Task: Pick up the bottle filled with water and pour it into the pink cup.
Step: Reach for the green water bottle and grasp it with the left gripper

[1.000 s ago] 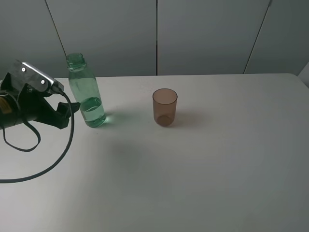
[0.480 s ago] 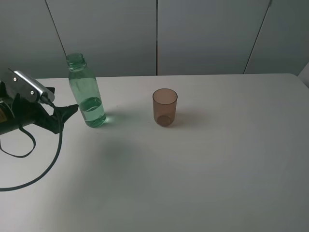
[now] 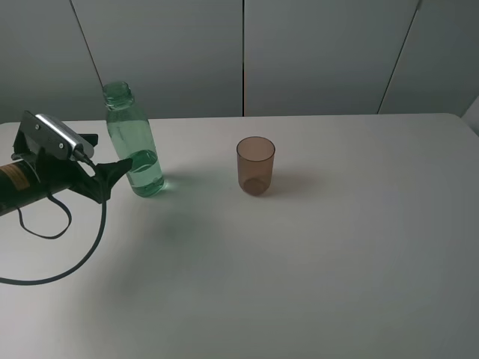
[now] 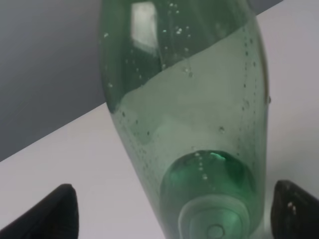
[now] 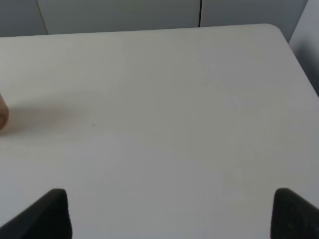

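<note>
The tall transparent green plastic bottle point(image 3: 133, 149) stands upright near the far left corner of the white tabletop point(image 3: 314, 262); the left gripper point(image 3: 105, 155) has its black fingers spread just short of the bottle's lower body; the small translucent brownish-pink plastic cup point(image 3: 255, 165) stands apart, mid-table nearer the far edge; the right gripper point(image 5: 169, 214), fingers apart and holding nothing, hangs toward the right edge.

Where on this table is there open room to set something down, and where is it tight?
Free: the table right of the pink cup, the wide front strip, and the gap between cup and bottle. Crowded: the left side, where the open jaws of the left gripper are just short of the bottle and its cable loops forward.
</note>
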`<state>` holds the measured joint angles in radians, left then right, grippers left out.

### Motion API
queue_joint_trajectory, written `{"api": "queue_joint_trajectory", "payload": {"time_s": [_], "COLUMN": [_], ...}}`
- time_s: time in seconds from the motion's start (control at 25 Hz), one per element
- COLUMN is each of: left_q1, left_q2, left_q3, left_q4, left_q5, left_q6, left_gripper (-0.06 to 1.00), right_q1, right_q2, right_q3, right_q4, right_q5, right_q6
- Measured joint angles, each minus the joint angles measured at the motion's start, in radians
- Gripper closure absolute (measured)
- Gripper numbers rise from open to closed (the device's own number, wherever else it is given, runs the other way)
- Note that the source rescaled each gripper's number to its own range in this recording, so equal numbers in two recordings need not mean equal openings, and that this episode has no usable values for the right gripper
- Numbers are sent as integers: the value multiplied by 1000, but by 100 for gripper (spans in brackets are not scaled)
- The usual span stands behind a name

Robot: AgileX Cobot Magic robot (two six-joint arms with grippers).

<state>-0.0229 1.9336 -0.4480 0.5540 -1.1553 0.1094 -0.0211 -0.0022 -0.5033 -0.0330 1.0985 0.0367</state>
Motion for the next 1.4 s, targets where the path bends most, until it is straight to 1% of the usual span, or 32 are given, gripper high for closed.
{"api": "queue_joint_trajectory", "payload": {"time_s": [0.24,0.44,0.64,1.0,1.28,1.4], "left_q1": [0,-30,-50,-61,-96,-100], "left_q2": [22,47,89,137,191,194], "left_q3": [-34,-58,-92,-154,-208,-217], "left_q4": [28,32,26,21,21,15], "left_q5": [-6,-10,-21,-28,-35,-37], "left_q6": [-18,-20,-20,-22,-22,-22], "left_gripper": [-4,-4,-4,-4,-4,-4], "right_q1": [0,0,0,0,0,0], "right_q2": [0,0,0,0,0,0], "right_q3": [0,0,0,0,0,0], "right_q4": [0,0,0,0,0,0], "right_q5": [0,0,0,0,0,0], "right_q6": [0,0,0,0,0,0]}}
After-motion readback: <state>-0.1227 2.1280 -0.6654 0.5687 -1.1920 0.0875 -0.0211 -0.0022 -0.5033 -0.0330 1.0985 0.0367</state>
